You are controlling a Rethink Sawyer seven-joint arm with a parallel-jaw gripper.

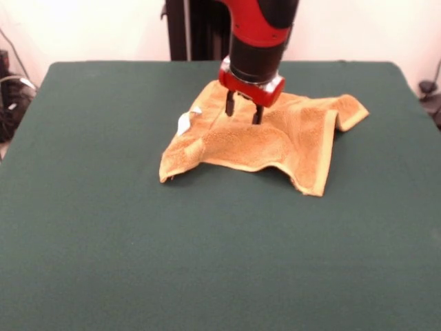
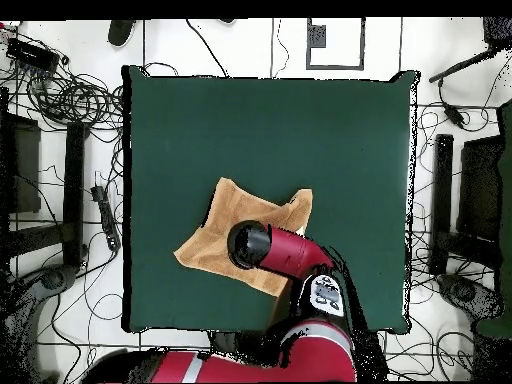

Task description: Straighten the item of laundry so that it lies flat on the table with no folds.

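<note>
The orange-tan towel (image 1: pixel 289 138) lies rumpled on the far middle of the dark green table (image 1: pixel 138 241), with raised folds along its near edge and a turned-up corner at the right. Its white label tag (image 1: pixel 185 123) shows at the left edge. My gripper (image 1: pixel 243 114) points straight down over the towel's middle, its two black fingers apart and their tips at the cloth. In the overhead view the towel (image 2: pixel 210 240) lies as a skewed square on the table (image 2: pixel 260 130), and the arm's wrist (image 2: pixel 250 245) hides the fingers.
The black pedestal (image 1: pixel 200 27) stands behind the table's far edge. In the overhead view, cables (image 2: pixel 70 95) and dark stands (image 2: pixel 440 200) lie on the floor around the table.
</note>
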